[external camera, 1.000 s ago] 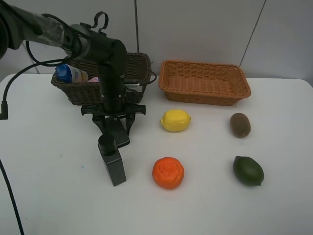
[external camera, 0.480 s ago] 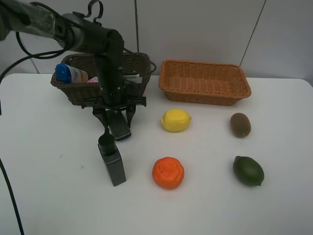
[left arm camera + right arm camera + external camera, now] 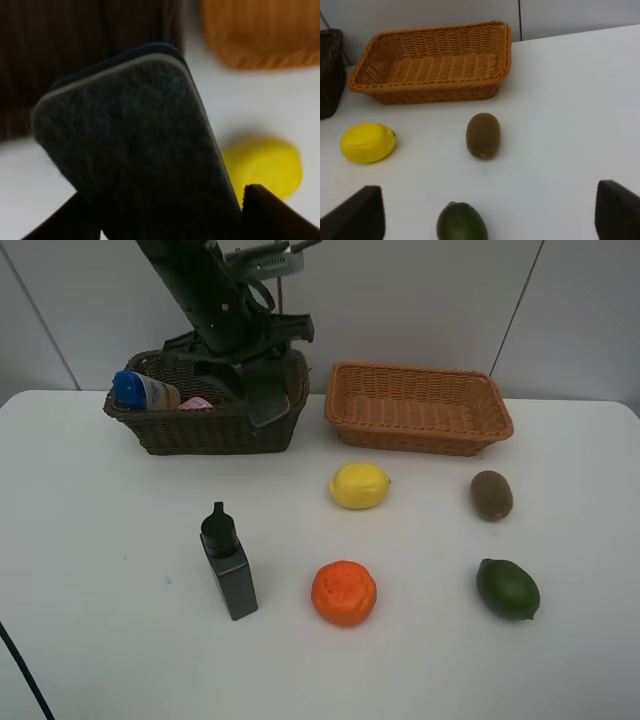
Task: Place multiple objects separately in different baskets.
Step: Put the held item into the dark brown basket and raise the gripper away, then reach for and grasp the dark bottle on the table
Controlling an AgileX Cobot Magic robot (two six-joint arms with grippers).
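Over the bench's back-left corner, the left hand (image 3: 243, 358) clamps the flat black case (image 3: 266, 400), which hangs tilted over the dark brown basket (image 3: 200, 432). The right hand (image 3: 487, 212) gapes fully, holding nothing, well away from the brown kiwi (image 3: 482, 135)

baskets (image 3: 200, 432) (image 3: 420, 438) 2 | fruits (image 3: 359, 485) (image 3: 343, 592) (image 3: 491, 494) (image 3: 507, 588) 4 | bottles (image 3: 145, 390) (image 3: 230, 568) 2 | case (image 3: 264, 392) 1 | tube (image 3: 195, 402) 1

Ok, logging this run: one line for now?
left tool: holds flat black case at dark basket | right tool: open | pump bottle: upright on table
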